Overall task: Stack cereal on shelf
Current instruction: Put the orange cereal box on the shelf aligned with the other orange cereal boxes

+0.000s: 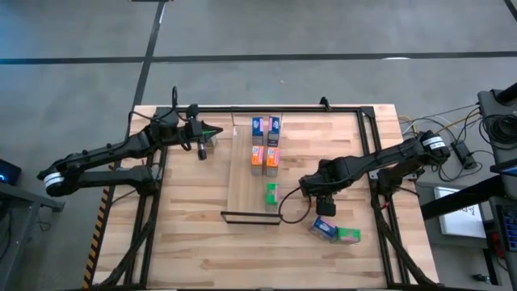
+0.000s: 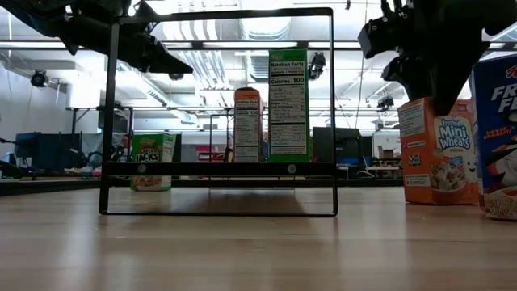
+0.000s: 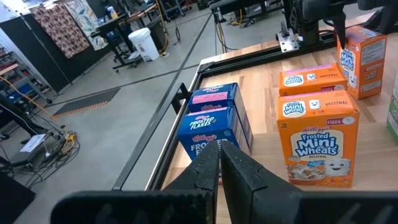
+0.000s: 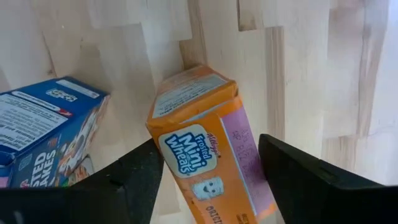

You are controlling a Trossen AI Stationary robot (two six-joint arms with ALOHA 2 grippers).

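The shelf (image 1: 242, 182), a light wood panel with a dark lip at its near end, carries two blue cereal boxes (image 1: 266, 125), two orange ones (image 1: 266, 156) and a green one (image 1: 271, 192), all upright. An orange box (image 2: 436, 149) stands on the table right of the shelf. My right gripper (image 4: 208, 180) points down over it, open, one finger on each side of the box's top (image 4: 193, 93). My left gripper (image 3: 221, 158) is shut and held up beyond the shelf's far left corner. My right gripper comes from above with its fingers (image 4: 140, 177) on either side of the upper part (image 4: 214, 155) of the standing orange box. I cannot tell whether they touch it. The box rests upright on the table.
A blue box (image 1: 323, 229) and a green box (image 1: 349, 235) stand on the table just nearer than my right gripper. Another green box (image 2: 152, 162) stands left of the shelf, near my left gripper. Dark frame rails (image 1: 275, 108) border the table's far side.
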